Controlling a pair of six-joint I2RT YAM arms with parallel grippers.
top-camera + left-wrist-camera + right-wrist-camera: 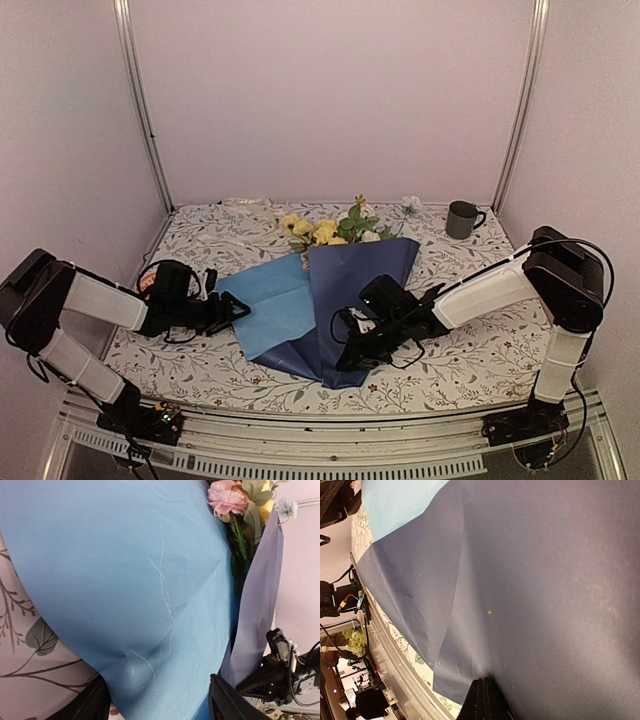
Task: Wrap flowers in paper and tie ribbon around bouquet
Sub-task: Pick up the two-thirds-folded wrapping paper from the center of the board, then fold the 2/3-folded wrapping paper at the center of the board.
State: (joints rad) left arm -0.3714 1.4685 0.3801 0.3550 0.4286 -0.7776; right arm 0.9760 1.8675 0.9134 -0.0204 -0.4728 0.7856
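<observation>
The paper (340,300) lies mid-table, with its dark navy flap folded leftward over the flowers' stems. Its light blue layer (270,305) is spread flat to the left. The flowers (325,230) stick out at the far end, yellow and white blooms; a pink bloom (227,497) shows in the left wrist view. My left gripper (159,707) is open, its fingers (87,705) astride the light blue sheet's left edge (150,605). My right gripper (484,696) is shut on the navy paper (545,580) near its front edge. A pale strip, the ribbon (243,204), lies at the back left.
A dark grey mug (462,219) stands at the back right. The floral tablecloth (480,350) covers the table. Walls close the left, back and right sides. A metal rail (330,420) runs along the near edge.
</observation>
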